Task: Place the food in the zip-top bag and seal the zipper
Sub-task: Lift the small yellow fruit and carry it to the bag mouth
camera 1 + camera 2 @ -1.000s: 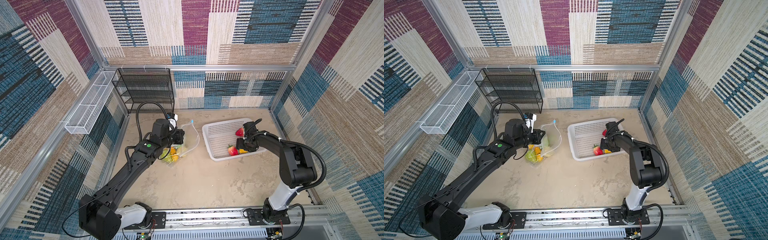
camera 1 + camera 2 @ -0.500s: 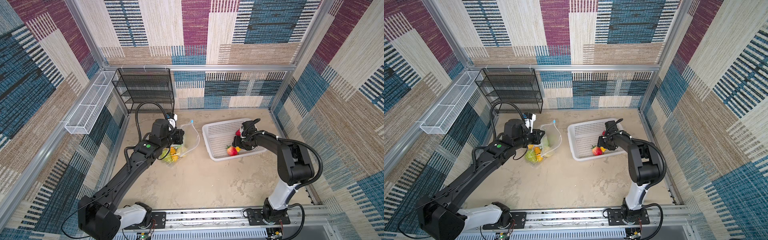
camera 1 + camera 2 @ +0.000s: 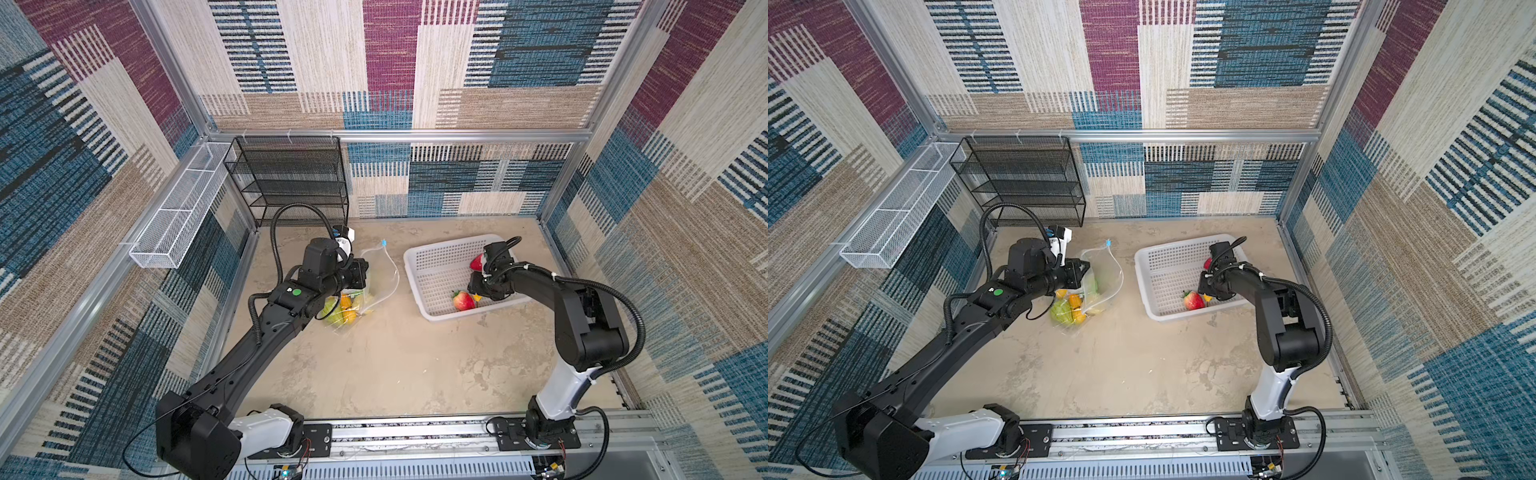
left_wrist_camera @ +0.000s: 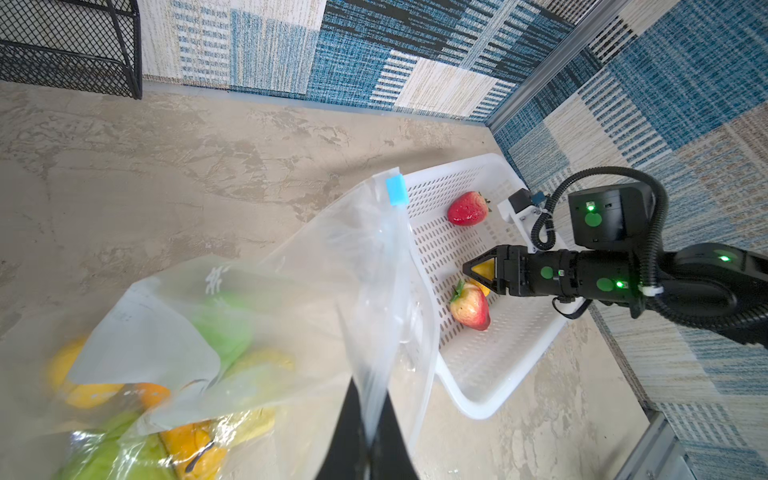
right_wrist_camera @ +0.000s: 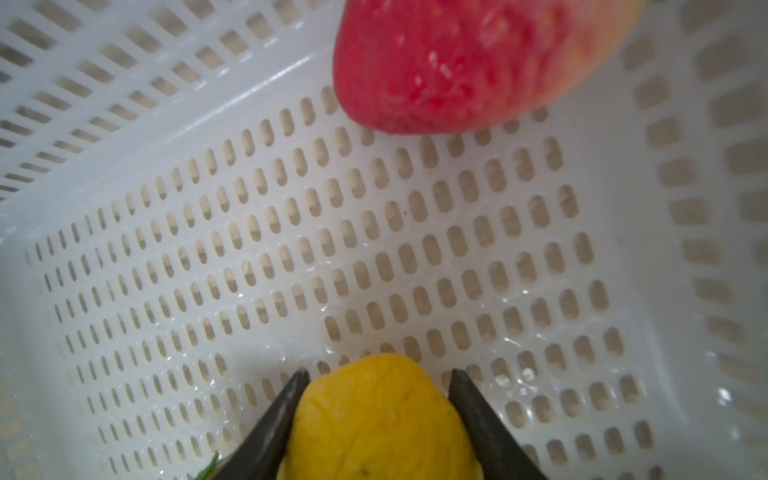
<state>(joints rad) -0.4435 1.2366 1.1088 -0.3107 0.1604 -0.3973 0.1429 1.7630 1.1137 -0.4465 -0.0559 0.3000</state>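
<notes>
The left gripper (image 4: 368,442) has its jaws clamped on the zip-top bag (image 4: 353,249). The right gripper (image 5: 379,372) has its jaws gripping a yellow fruit (image 5: 374,419) inside the white basket (image 5: 706,208).

My left arm (image 3: 249,353) and right arm (image 3: 590,316): matte black links, white base joints (image 3: 266,428) on the silver aluminium rail (image 3: 415,436). Black corrugated conduit (image 3: 274,237) at each wrist; round green stickers (image 3: 296,291) on links.
</notes>
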